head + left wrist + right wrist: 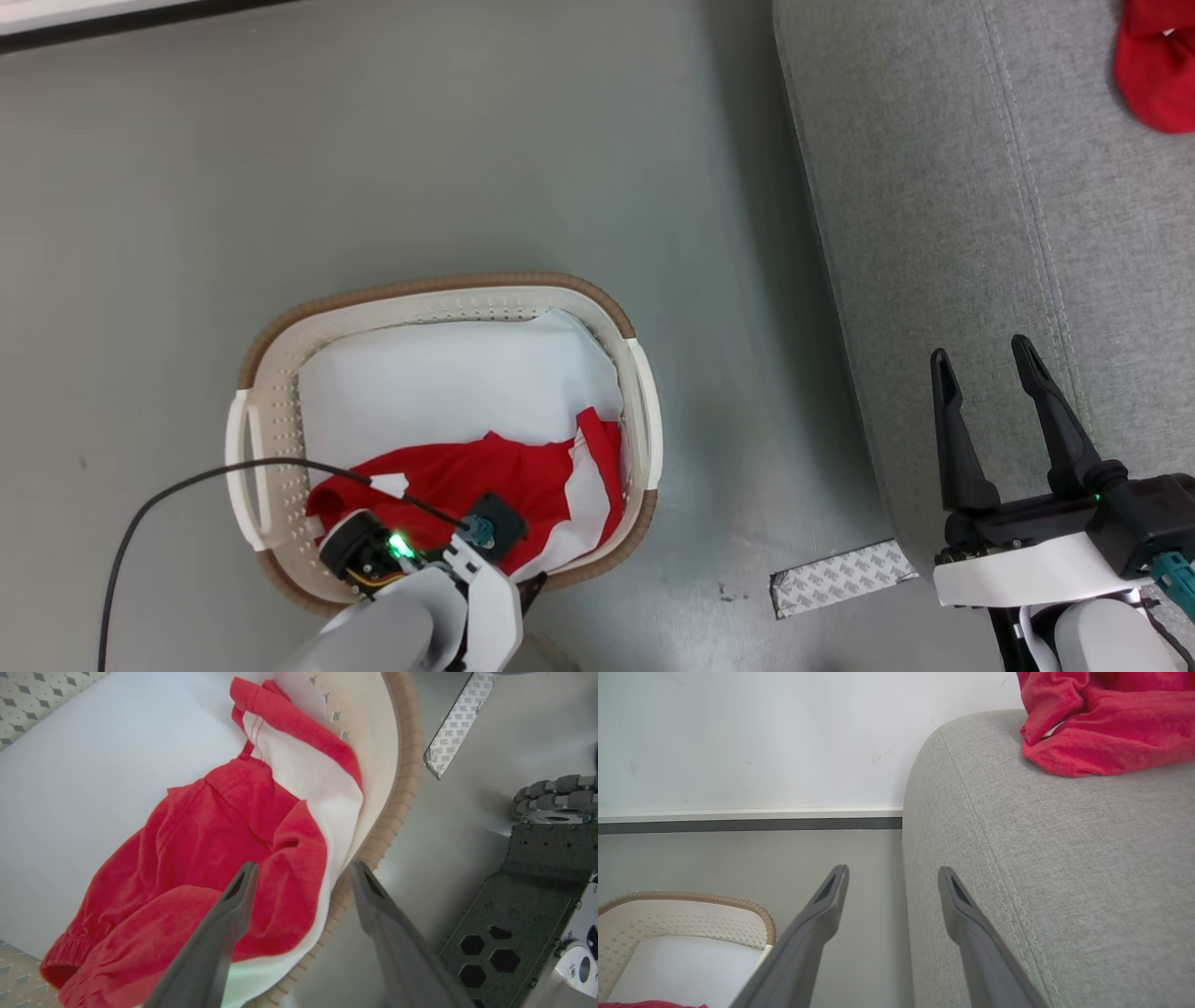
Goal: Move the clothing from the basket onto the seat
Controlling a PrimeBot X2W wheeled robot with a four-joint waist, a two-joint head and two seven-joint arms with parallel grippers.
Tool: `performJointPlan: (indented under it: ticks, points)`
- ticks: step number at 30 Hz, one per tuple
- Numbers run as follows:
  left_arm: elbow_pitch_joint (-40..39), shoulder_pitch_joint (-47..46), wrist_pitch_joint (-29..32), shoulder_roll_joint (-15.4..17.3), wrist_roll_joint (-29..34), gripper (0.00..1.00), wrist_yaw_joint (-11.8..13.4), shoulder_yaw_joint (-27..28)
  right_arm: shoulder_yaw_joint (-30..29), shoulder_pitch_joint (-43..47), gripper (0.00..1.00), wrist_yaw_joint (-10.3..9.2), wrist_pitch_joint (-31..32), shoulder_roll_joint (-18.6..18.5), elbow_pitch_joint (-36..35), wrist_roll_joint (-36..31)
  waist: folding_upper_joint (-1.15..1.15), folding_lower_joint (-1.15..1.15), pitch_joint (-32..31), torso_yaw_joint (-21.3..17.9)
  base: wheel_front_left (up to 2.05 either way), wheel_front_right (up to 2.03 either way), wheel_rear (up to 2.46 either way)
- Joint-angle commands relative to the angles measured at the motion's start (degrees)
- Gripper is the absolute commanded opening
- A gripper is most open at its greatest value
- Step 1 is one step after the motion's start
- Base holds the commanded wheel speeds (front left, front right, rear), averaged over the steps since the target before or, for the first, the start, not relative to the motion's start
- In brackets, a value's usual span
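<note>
Far left, floor [373, 140]: a black cable [187, 481] loops across it and over the near end of the basket, running to the left arm's wrist.

Basket [429, 297] stands on the floor, well left of the seat. A flat white sheet [448, 383] covers most of its bottom. A red garment [485, 476] with a broad white panel lies crumpled on the sheet at the near end. Its white edge lies against the basket's right wall.

Left claw [303, 877] points down over that near end, jaws spread wide, nothing between them. In the left wrist view one finger sits over the red cloth and the other over the brown woven rim. Cannot tell whether either tip touches.

Between basket and seat: a strip of patterned grey tape [840, 579] lies flat on the floor, close to the seat's base.

Right claw [978, 352] hangs at the seat's near left edge, jaws wide and empty. Its fingers point along the upholstery. In the right wrist view one finger lies over the floor and the other over the seat's rounded side.

Seat [934, 187]: light grey fabric with a double seam running its length. A second red garment [1158, 65] lies bunched on it at the far right, well away from the right claw.
</note>
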Motion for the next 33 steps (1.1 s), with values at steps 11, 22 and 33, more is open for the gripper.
performJointPlan:
  ticks: [11, 22, 33]
  points:
    - [-0.61, -3.33, 1.63, 2.39, -4.94, 1.00, 0.12, -5.11, -0.11, -1.45, 1.00, -0.15, 0.01, -0.06, -0.82, 0.79, 0.00, -0.01, 2.86, -0.60, 0.00, 0.00, 0.00]
    - [-3.05, -4.28, 3.92, 4.04, -6.83, 1.00, 0.09, -6.77, -0.16, -2.42, 1.00, -0.15, 0.01, -0.06, -1.29, 1.83, 0.00, -0.01, 5.27, -1.22, 0.00, 0.00, 0.00]
    - [-5.04, -5.17, 6.31, 5.27, -7.25, 0.73, 0.10, -6.95, -0.37, -3.23, 1.00, -0.15, 0.01, -0.06, -1.96, 2.07, 0.00, -0.01, 7.57, -1.43, 0.00, 0.00, 0.00]
